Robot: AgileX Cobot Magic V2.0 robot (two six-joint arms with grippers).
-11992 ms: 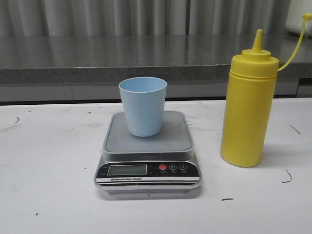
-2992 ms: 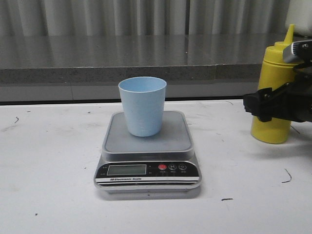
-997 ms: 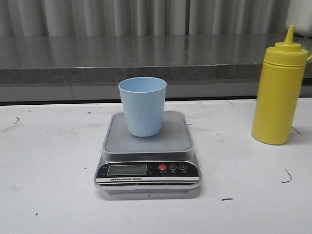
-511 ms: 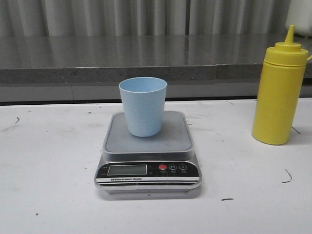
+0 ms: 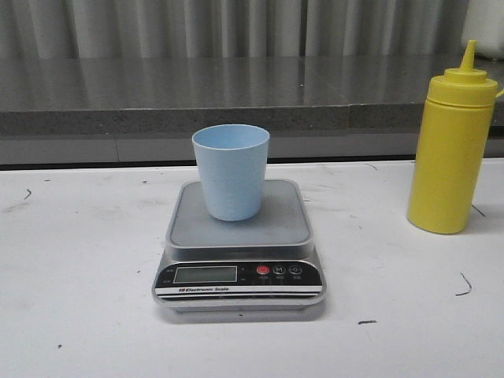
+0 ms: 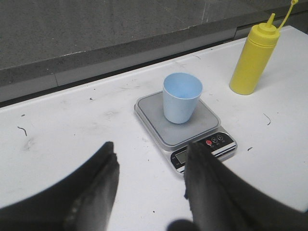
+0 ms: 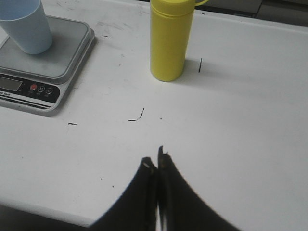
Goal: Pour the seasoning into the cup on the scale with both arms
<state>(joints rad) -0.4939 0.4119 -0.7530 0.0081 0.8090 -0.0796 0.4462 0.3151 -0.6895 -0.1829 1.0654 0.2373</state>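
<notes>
The pale blue cup (image 5: 231, 172) stands upright on the silver-grey scale (image 5: 239, 272) in the middle of the white table. The yellow seasoning bottle (image 5: 453, 142) stands upright at the right, apart from the scale. Neither gripper shows in the front view. In the left wrist view my left gripper (image 6: 150, 154) is open and empty, high above the table, short of the scale (image 6: 211, 126), the cup (image 6: 181, 97) and the bottle (image 6: 252, 60). In the right wrist view my right gripper (image 7: 155, 160) is shut and empty, short of the bottle (image 7: 169, 39) and away from the scale (image 7: 62, 67) and the cup (image 7: 27, 25).
A dark grey stone ledge (image 5: 157, 94) runs along the back of the table, under a corrugated wall. Small dark marks dot the white table top (image 5: 79, 299). The table's front edge (image 7: 38, 209) shows near my right gripper.
The bottle now stands farther right and back than 12 seconds ago. The right gripper that held it 3 seconds ago has left the front view. Nothing on the table moved in the last second.
</notes>
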